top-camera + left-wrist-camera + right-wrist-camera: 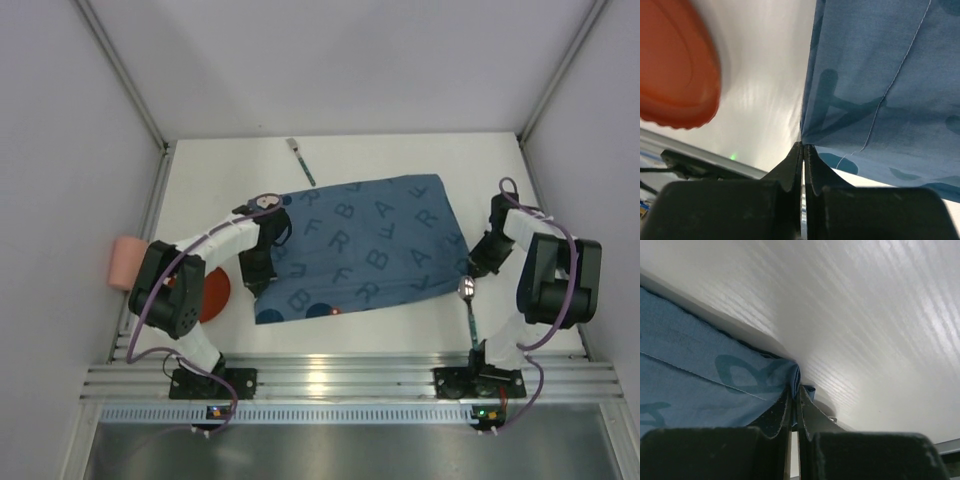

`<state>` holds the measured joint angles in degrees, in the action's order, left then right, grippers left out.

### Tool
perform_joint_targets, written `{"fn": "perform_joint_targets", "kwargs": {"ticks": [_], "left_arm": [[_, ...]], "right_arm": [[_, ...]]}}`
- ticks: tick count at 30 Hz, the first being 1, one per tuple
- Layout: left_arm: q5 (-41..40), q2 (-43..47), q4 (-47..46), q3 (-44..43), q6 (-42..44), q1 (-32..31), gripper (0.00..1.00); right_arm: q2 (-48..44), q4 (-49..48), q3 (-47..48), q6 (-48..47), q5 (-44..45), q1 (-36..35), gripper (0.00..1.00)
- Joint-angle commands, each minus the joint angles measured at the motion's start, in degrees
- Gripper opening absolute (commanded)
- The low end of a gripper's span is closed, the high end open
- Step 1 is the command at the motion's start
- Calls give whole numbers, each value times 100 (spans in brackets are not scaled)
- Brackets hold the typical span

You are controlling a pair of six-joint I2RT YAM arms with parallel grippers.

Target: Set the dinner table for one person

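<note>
Left gripper [803, 146] and right gripper [794, 385] pinch the placemat [360, 245] — opposite ends.

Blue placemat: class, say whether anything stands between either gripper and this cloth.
Nothing visible does. The left gripper is shut on the placemat at its near left corner, and the right gripper at its near right corner. The orange plate and the spoon lie beside the cloth, not on it.

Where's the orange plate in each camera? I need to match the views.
Top external: plate at left, partly under the left arm, left of the placemat.
Left wrist: plate upper left, apart from the placemat's edge.
Right wrist: not in view.
Shared landmark: the blue placemat, in all three.
</note>
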<state>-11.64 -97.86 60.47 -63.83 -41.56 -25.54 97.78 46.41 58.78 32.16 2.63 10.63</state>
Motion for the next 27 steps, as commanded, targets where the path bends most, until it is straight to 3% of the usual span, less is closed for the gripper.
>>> {"fn": "perform_joint_targets", "kwargs": {"ticks": [1,9,12,13,15,17,18,19,20,21,23,27], "left_arm": [[-689,452,800,152,-282,75,0],[-1463,93,668,-199,235,611,0],[-1727,-180,616,-514,472,805,0],[-1832,-259,607,-594,526,840,0],[-1860,-496,546,-840,727,928,1],[-1825,-654,396,-999,877,937,17],[-1790,-690,361,-1130,956,937,48],[-1754,-716,326,-1192,974,937,67],[-1737,-751,264,-1245,983,937,75],[-1710,-769,264,-1341,992,937,90],[-1780,-813,246,-1430,983,937,98],[-1754,-1085,27,-1710,1307,963,98]], "right_arm": [[-57,-201,-516,-87,-236,-52,0],[-83,-458,-693,-588,-1151,-465,3],[-294,-274,-588,-676,-1160,-588,54],[-355,-134,-553,-676,-1142,-632,83],[-548,34,-404,-659,-1072,-668,93],[-847,236,-315,-624,-949,-677,96],[-952,298,-219,-623,-897,-677,96],[-1075,429,-183,-615,-800,-677,96],[-1320,482,-157,-632,-782,-677,96],[-1436,535,-113,-632,-765,-677,96],[-1830,711,-113,-641,-755,-677,96],[-2561,816,-507,-667,-1036,-685,96]]}}
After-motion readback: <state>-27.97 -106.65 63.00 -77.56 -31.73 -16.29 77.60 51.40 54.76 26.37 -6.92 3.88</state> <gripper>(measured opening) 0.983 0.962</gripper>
